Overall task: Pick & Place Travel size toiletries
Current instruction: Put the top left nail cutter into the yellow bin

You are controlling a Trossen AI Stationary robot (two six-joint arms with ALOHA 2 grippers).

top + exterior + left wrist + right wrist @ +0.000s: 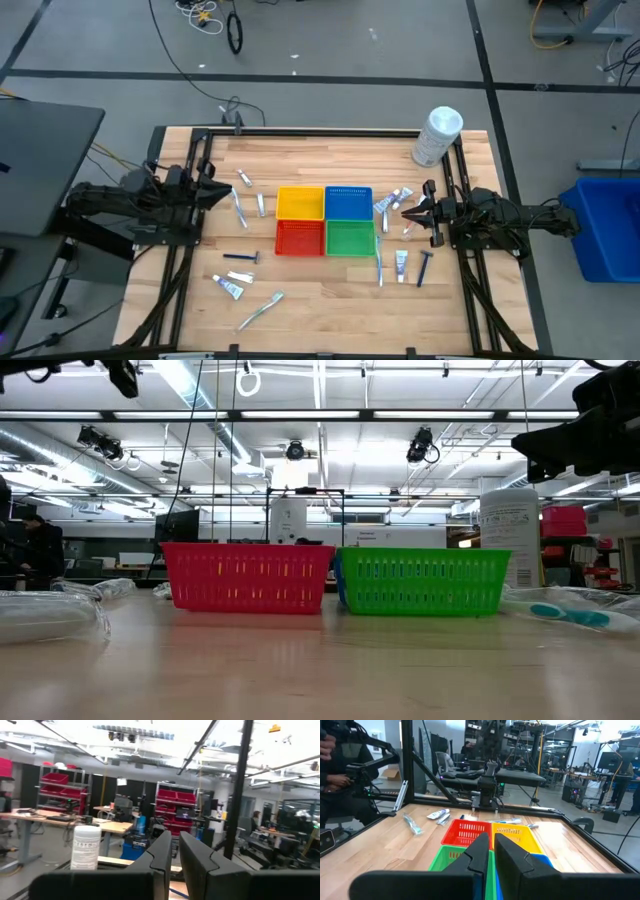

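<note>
Low view hides the yellow basket (299, 203) and blue basket (348, 202) behind the red basket (247, 577) and green basket (424, 580); the right gripper's jaws sit pressed together, the left's slightly open, both holding nothing, toiletries (401, 263) scattered around.

1. Pale wooden table (330, 310), dark frame along its edges
2. At centre, four baskets touching in a square: yellow basket (299, 202), blue basket (348, 202), red basket (299, 238), green basket (349, 238)
3. Near the far right corner, a white cylindrical container (437, 136)
4. Left of the baskets, small tubes (242, 180) and a dark razor (240, 257); nearer the front, a tube (228, 287) and probably a toothbrush (260, 310)
5. Right of the baskets, silvery packets (392, 200), a toothbrush (379, 262), a white tube (401, 265), another razor (424, 268)
</note>
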